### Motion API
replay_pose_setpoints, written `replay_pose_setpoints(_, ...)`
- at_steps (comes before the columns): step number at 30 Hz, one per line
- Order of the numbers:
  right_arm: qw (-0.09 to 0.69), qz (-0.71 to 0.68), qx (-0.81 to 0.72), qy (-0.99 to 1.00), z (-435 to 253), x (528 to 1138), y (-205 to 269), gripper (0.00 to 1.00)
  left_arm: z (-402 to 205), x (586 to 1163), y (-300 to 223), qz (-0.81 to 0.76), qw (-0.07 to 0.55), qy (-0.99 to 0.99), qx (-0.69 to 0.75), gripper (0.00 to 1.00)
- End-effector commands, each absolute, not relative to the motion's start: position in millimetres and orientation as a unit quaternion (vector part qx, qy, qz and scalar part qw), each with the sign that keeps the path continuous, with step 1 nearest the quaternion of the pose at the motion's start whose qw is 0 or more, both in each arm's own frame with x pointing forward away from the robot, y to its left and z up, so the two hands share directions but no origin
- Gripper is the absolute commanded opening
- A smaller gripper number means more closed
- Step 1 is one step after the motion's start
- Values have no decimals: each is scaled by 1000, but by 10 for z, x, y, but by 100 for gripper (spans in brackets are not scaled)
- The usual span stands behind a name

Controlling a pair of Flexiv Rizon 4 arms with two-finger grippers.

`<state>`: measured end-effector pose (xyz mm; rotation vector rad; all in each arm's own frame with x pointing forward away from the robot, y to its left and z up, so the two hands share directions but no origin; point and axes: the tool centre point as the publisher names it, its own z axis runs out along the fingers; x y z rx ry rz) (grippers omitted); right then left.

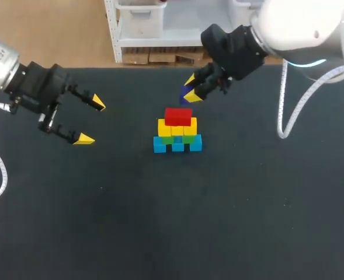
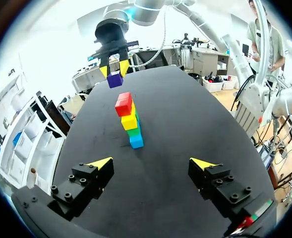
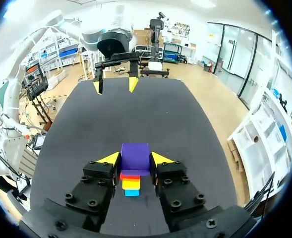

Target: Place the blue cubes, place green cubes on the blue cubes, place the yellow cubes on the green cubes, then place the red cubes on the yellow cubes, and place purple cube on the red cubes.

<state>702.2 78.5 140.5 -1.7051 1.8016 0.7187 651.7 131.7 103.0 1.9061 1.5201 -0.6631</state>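
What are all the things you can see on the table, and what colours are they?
blue cubes: three, blue, bottom row of the stack at the table's middle
green cubes: two showing, green, on the blue cubes
yellow cubes: count unclear, yellow, on the green cubes
red cubes: count unclear, red, top of the stack
purple cube: one, purple, held above and behind the stack
table: one, black
left gripper: open, empty, left of the stack
right gripper: shut on the purple cube
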Motion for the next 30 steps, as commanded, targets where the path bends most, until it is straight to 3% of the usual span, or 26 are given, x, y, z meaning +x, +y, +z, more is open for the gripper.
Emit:
replay_pose_setpoints(1, 270, 268, -633, 674, 1352, 7051, 817, 0, 1022, 6519, 1326, -250, 304, 572, 720, 100)
replay_pose_setpoints(30, 254, 279, -628, 681, 1161, 6840, 928, 0, 1022, 6519, 1326, -250, 304, 572, 720, 100)
